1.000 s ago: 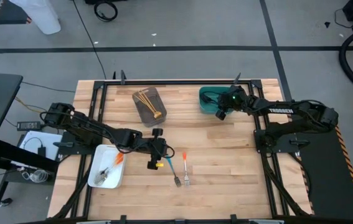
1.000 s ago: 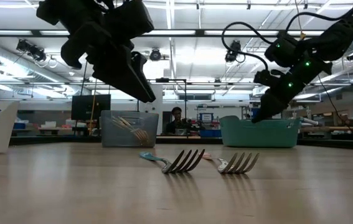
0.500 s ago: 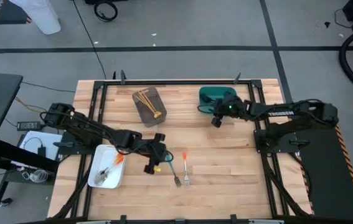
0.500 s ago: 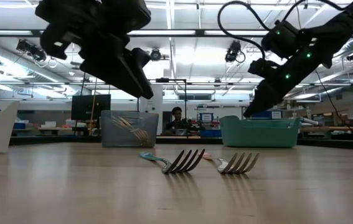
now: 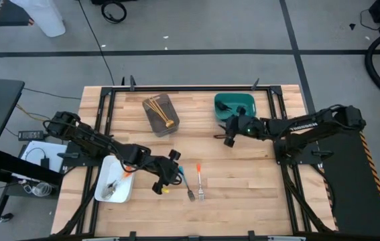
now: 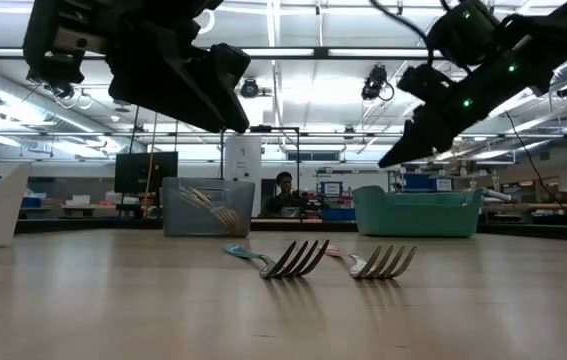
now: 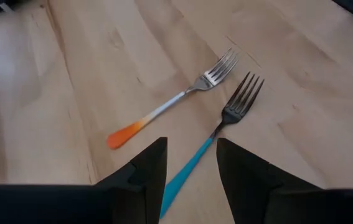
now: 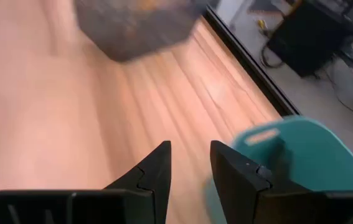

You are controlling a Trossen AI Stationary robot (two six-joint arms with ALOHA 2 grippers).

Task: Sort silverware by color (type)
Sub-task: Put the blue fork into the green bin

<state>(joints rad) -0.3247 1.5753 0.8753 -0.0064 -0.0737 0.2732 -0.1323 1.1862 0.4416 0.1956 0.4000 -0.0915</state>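
Left gripper [image 7: 190, 163] fingers apart, empty, above the handle of a blue-handled fork [image 7: 216, 137]. Just beside, an orange-handled fork [image 7: 170, 109], both flat on the table [image 5: 243, 174]. Right gripper [image 8: 190, 163] fingers apart, empty, near the teal tray [image 5: 235, 104]. Gold forks [image 5: 157, 109] in the grey tray [image 5: 169, 128].

Two forks lie flat on the bare wood, side by side and close but not touching, tines toward the table's near edge. The blue-handled fork [image 5: 186, 184] has dark tines; the orange-handled fork [image 5: 200, 182] has a pale shaft and silver tines. Gold forks [image 5: 159, 111] are heaped in the grey tray, and more silverware [image 5: 117, 184] lies in the white tray.
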